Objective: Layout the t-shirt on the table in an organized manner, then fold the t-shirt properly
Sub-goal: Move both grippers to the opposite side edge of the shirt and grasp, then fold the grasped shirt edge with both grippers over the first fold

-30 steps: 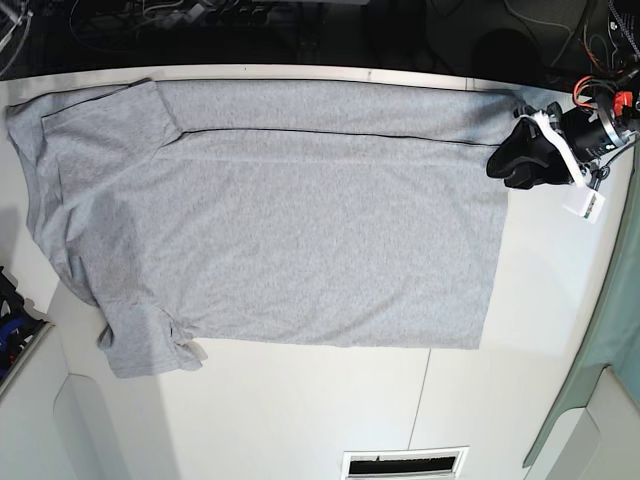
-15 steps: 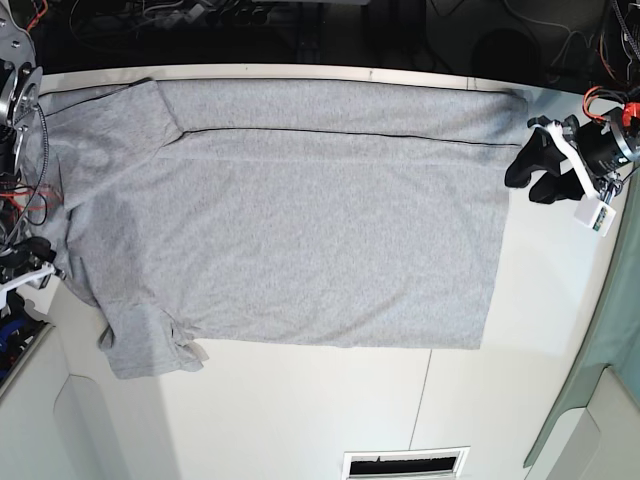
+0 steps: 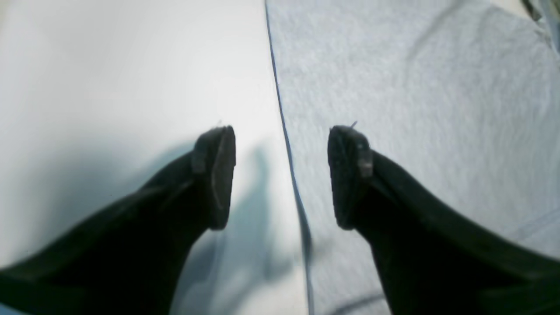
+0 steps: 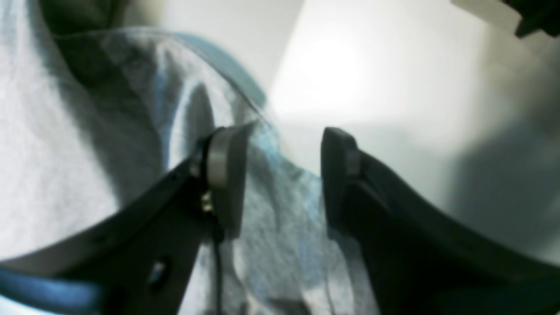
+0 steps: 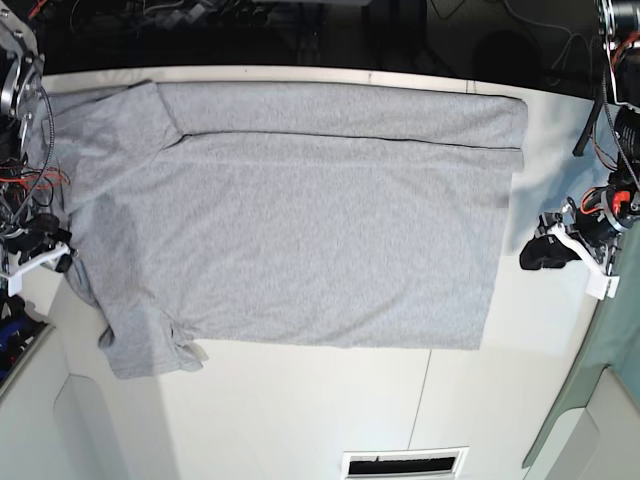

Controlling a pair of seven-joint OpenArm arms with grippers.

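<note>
The right wrist view is blurred, so the light heather-grey cotton t-shirt (image 4: pixel 78 144) shows no print there. In the base view, the black right gripper (image 5: pixel 62 258) at the picture's edge is too small to read.

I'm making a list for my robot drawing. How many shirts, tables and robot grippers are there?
t-shirt: 1
table: 1
grippers: 2, the left gripper and the right gripper, both with open jaws
Total: 4
</note>
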